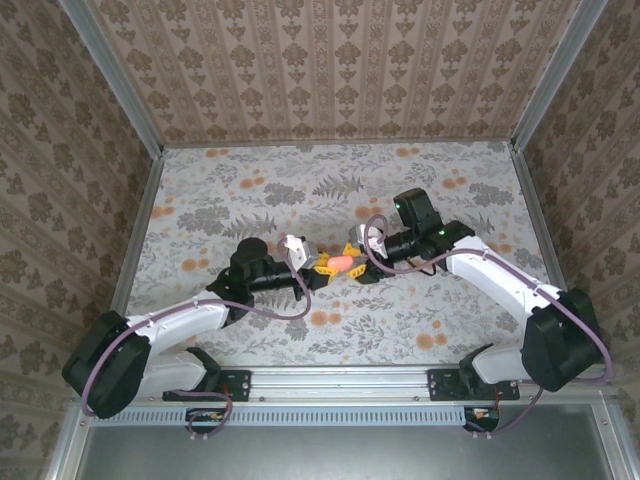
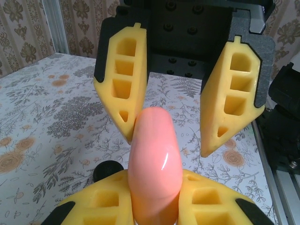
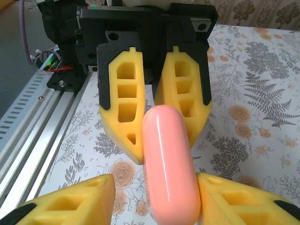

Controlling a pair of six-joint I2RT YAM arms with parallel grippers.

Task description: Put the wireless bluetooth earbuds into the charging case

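Note:
The salmon-pink charging case (image 1: 340, 262) hangs above the middle of the table with its lid closed. My left gripper (image 1: 323, 266) is shut on one end of it; in the left wrist view the charging case (image 2: 154, 164) is pinched between my own yellow fingers (image 2: 101, 201). My right gripper (image 1: 356, 261) faces it, open. In the right wrist view the charging case (image 3: 169, 164) rests against one of my fingers (image 3: 243, 201), and a gap separates it from the other finger. The left gripper (image 3: 166, 145) clamps its far end. The earbuds are hidden.
A round black disc (image 2: 107, 171) lies on the floral table just below and left of the held case. The aluminium rail (image 3: 42, 117) runs along the near edge by the arm bases. Patterned walls (image 1: 340, 70) enclose the table on three sides.

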